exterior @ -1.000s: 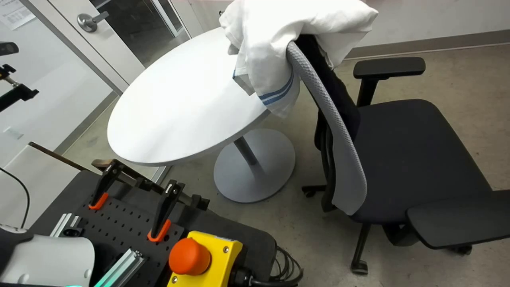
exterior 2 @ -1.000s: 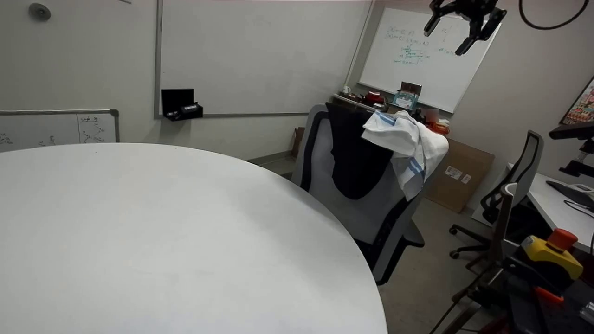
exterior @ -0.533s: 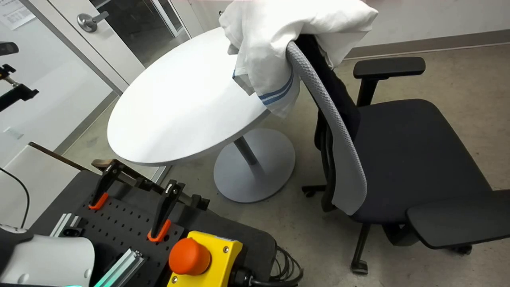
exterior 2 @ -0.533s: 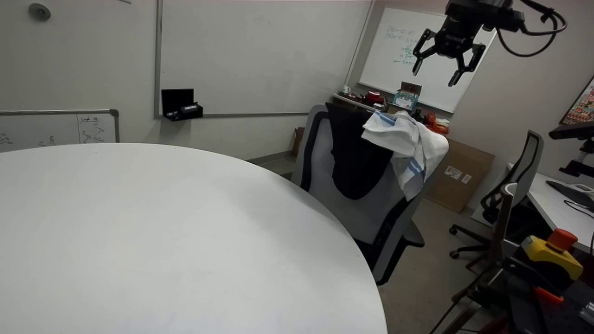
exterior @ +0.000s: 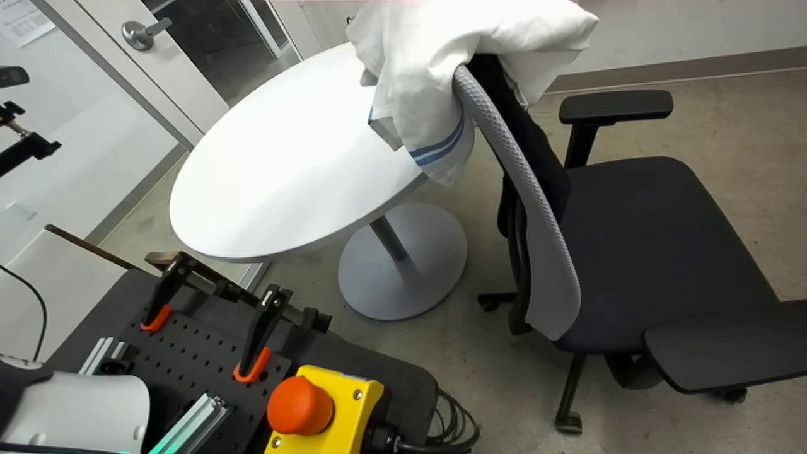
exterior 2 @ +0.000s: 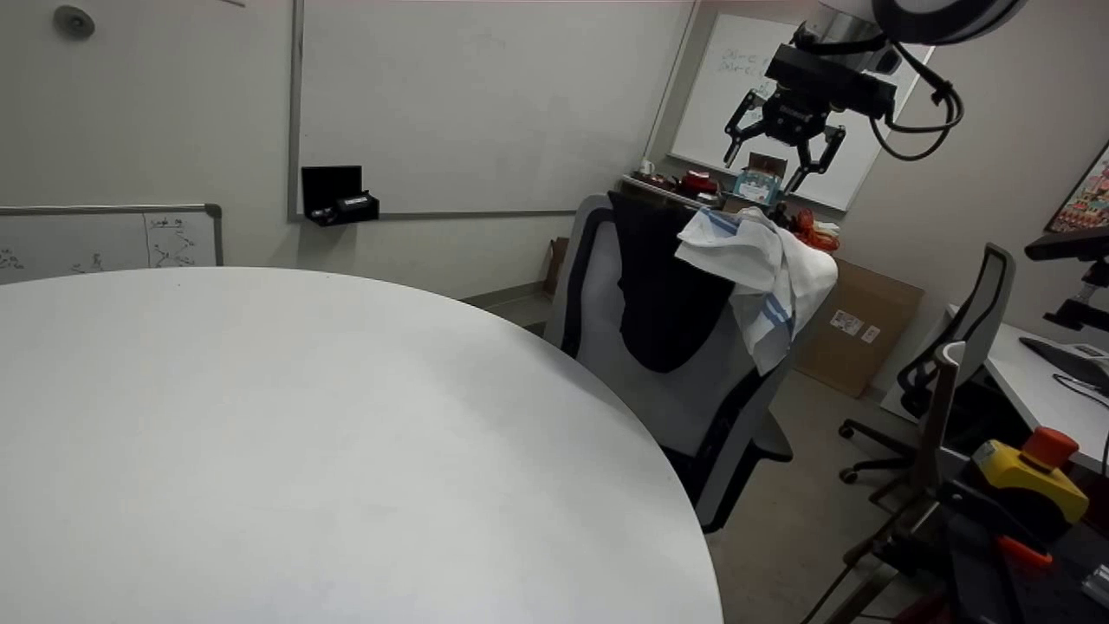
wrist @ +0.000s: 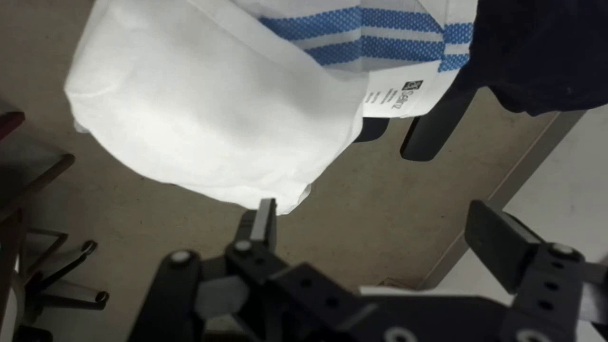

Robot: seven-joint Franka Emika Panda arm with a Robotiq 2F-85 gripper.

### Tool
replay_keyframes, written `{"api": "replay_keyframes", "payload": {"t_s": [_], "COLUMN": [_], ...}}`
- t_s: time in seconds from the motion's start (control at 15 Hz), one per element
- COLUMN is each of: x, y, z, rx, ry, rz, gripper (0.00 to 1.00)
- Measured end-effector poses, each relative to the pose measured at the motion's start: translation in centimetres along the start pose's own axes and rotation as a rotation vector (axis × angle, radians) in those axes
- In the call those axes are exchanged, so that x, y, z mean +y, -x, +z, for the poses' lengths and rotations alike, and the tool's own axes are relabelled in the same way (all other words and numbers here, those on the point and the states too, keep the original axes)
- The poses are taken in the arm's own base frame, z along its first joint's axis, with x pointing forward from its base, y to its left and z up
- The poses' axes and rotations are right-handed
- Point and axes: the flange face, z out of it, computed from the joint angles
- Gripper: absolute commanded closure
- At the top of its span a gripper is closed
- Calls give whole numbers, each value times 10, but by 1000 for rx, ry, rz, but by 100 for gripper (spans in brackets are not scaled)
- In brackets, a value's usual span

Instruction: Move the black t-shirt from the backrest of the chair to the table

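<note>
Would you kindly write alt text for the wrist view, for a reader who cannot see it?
An open, empty gripper shows at the bottom. Above it in the picture, a blue-striped white towel is beside the black t-shirt at upper right; floor shows beyond.

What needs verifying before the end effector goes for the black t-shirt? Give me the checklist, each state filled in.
1. End effector open: ok, jaws apart, holding nothing.
2. Black t-shirt on the chair backrest: ok, draped there.
3. T-shirt free of the white towel: not ok, the towel overlaps part of it.
4. T-shirt in line with the jaws: not ok, it lies upper right in the wrist view, away from them.
5. Red button on the yellow box released: cannot tell.
</note>
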Motion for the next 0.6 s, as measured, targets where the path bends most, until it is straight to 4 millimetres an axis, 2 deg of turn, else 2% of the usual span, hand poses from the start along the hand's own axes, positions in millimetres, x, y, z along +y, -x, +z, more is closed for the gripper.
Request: {"api": "replay_keyframes", "payload": {"t_s": [0.33, 0.6], "x": [-5, -5], "y": [9, 16], "z": [28, 41], "rx": [8, 3], "ry": [-10, 13], "rz": [-7, -3], "gripper": [0, 0]}}
